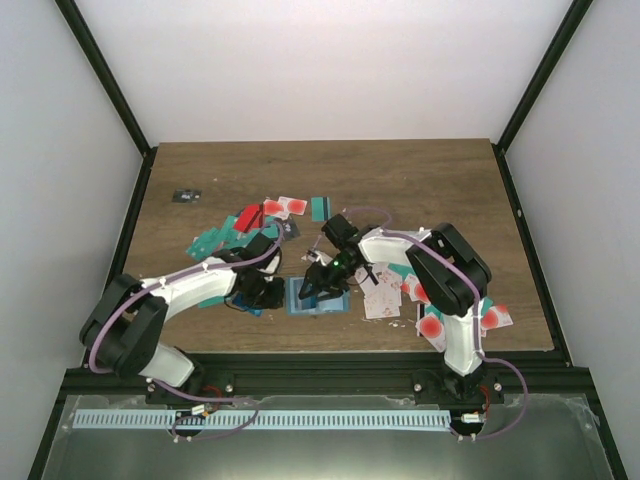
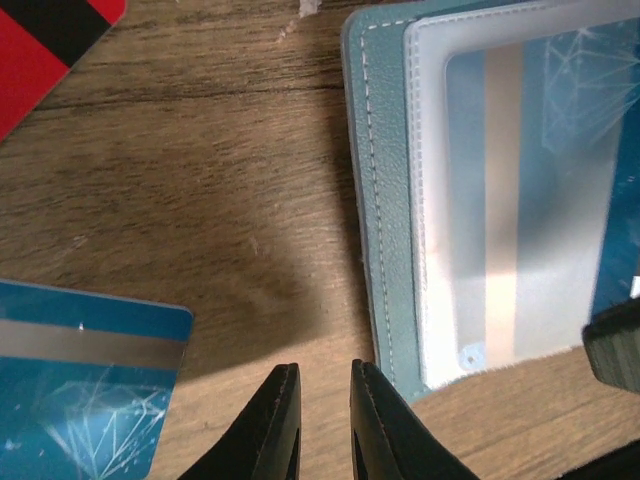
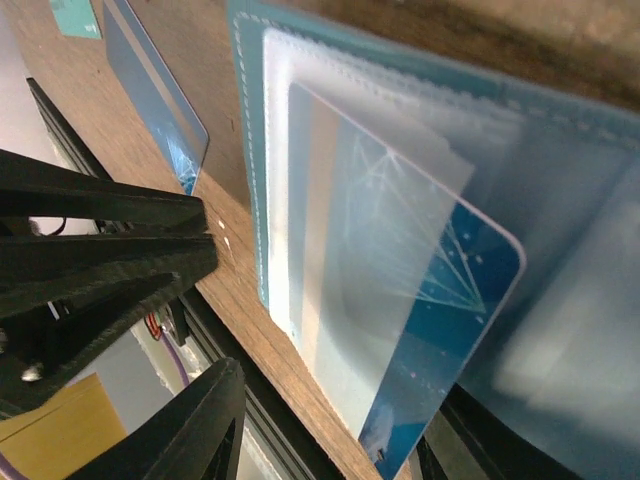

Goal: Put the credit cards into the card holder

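The teal-blue card holder point(image 1: 318, 299) lies open near the table's front edge, between both grippers. In the right wrist view a blue credit card point(image 3: 440, 300) sits partly inside the clear pocket of the card holder point(image 3: 250, 120), with one corner sticking out. My right gripper point(image 3: 330, 440) is open, its fingers standing on either side of that corner without touching it. My left gripper point(image 2: 325, 400) hovers over bare wood just left of the card holder point(image 2: 385, 200), narrowly open and empty. More credit cards point(image 1: 252, 216) lie scattered behind it.
A blue card point(image 2: 85, 390) and a red card with a black stripe point(image 2: 50, 40) lie left of the left gripper. White cards with red circles point(image 1: 430, 325) sit by the right arm. A small dark object point(image 1: 186, 196) lies far left. The table's front edge point(image 3: 300, 390) is close.
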